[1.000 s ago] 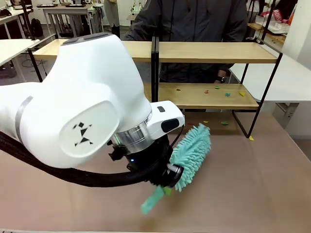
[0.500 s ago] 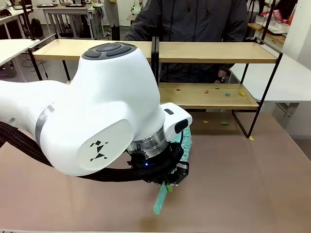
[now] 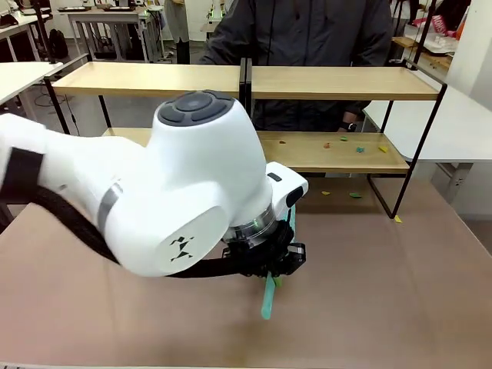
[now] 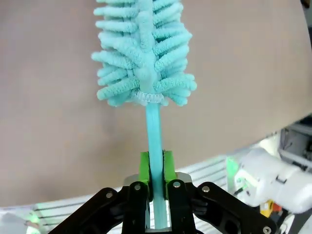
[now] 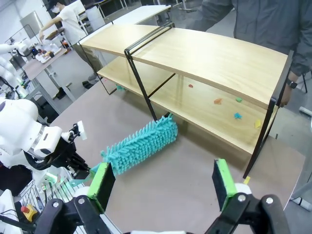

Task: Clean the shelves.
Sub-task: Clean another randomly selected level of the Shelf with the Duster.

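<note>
The shelves stand across the far side of the table, two light wooden boards in a black frame. Small coloured scraps lie on the lower board's right section. My left gripper hangs low over the table's middle, shut on the teal handle of a fluffy duster. In the left wrist view the green pads clamp the handle and the duster head points away over the brown table. From the right wrist view, the duster lies just in front of the shelves' centre post. My right gripper stands open, holding nothing.
A person in a dark jacket stands behind the shelves. A few scraps lie on the brown table near the rack's right leg. White tables flank the rack. My bulky left arm blocks the table's left middle.
The left arm has turned and shifted right. The duster head, earlier sticking out to the gripper's right, has swung behind the wrist, and the handle now points toward the camera.
</note>
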Controlling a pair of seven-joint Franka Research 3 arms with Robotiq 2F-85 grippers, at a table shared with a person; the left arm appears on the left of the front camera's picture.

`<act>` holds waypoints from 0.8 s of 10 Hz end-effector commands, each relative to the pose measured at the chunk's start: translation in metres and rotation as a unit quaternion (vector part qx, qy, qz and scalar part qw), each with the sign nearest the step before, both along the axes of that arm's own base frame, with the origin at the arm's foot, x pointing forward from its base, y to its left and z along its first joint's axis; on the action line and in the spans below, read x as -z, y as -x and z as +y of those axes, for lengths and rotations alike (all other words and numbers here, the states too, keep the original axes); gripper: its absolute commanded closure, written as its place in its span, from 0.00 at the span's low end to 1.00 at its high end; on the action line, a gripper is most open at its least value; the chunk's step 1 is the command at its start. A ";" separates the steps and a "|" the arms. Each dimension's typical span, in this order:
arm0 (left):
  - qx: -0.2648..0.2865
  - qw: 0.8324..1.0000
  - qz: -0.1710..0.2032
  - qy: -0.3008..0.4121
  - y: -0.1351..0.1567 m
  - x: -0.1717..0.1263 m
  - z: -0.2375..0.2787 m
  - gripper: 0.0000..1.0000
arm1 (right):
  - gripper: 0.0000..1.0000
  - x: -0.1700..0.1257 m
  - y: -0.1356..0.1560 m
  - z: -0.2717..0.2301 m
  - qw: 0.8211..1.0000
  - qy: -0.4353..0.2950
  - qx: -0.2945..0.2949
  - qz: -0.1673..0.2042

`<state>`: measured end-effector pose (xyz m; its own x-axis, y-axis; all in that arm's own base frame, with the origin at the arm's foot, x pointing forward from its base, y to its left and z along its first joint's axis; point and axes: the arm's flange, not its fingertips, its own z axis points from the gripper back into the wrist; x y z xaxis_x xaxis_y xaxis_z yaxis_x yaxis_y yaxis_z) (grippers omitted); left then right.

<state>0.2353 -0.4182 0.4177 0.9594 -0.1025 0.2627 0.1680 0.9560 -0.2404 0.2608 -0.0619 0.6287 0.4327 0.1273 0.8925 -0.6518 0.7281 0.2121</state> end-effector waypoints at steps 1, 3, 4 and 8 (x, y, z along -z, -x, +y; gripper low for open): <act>-0.048 0.997 -0.051 -0.018 -0.026 0.014 -0.042 0.87 | 0.00 0.000 0.000 0.000 1.000 0.000 -0.001 0.001; -0.080 0.994 -0.057 -0.038 -0.050 0.023 -0.058 0.87 | 0.00 0.000 0.000 0.000 1.000 0.000 -0.001 0.001; -0.083 0.994 -0.057 -0.043 -0.061 0.027 -0.062 0.87 | 0.00 0.000 0.000 0.000 1.000 0.000 -0.001 0.001; -0.073 0.993 -0.077 -0.059 -0.096 0.055 -0.091 0.87 | 0.00 0.000 0.000 0.000 1.000 0.000 -0.001 0.001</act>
<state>0.3186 -0.4713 0.3789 0.9291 -0.0332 0.3684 0.0798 0.9905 -0.1118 0.2608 -0.0620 0.6287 0.4328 0.1272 0.8925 -0.6518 0.7281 0.2123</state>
